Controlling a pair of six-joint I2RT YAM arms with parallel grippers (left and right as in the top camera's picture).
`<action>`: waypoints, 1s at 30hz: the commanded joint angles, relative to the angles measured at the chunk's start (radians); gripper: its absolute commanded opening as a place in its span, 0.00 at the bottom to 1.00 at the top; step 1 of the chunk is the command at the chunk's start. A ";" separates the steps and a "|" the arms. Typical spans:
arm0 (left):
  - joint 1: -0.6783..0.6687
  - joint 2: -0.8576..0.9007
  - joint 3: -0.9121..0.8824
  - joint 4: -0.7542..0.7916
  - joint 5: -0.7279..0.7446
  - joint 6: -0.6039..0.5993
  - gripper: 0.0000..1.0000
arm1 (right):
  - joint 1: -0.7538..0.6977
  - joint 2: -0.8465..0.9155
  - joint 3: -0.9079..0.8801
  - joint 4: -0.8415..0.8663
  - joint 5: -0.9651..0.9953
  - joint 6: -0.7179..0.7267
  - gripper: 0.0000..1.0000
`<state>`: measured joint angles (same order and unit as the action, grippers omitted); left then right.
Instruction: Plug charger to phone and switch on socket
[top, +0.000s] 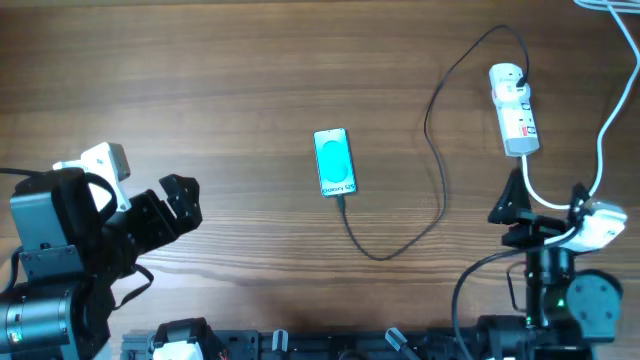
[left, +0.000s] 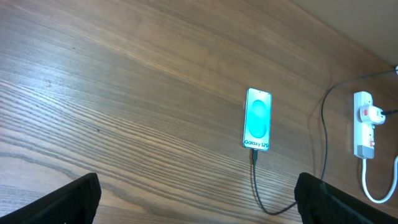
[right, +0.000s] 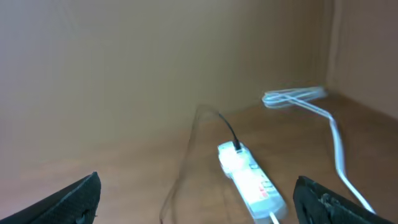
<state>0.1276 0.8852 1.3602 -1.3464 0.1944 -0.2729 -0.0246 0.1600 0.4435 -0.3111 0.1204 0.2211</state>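
Observation:
The phone (top: 334, 161) lies flat mid-table with its teal screen up; it also shows in the left wrist view (left: 258, 119). The black charger cable (top: 437, 170) runs from the phone's near end in a loop to the white socket strip (top: 513, 110) at the right, where its plug sits in the far end. The connector looks seated in the phone's bottom edge (left: 254, 154). The socket shows in the right wrist view (right: 250, 181) and the left wrist view (left: 364, 124). My left gripper (top: 175, 205) is open and empty at the left. My right gripper (top: 545, 205) is open, near the socket's near end.
A thick white cord (top: 605, 130) trails from the socket's near end up to the far right corner; its bundle shows in the right wrist view (right: 298, 96). The arm bases stand along the table's near edge.

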 joint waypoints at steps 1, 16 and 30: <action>0.009 0.000 -0.005 0.002 -0.006 0.003 1.00 | -0.033 -0.075 -0.145 0.153 -0.129 -0.011 1.00; 0.009 0.000 -0.005 0.002 -0.006 0.003 1.00 | -0.062 -0.157 -0.384 0.356 -0.145 -0.011 1.00; 0.009 0.000 -0.005 0.002 -0.006 0.003 1.00 | -0.082 -0.157 -0.438 0.316 -0.148 -0.102 1.00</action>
<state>0.1276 0.8852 1.3602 -1.3464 0.1944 -0.2729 -0.1013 0.0200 0.0078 0.0044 -0.0078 0.1978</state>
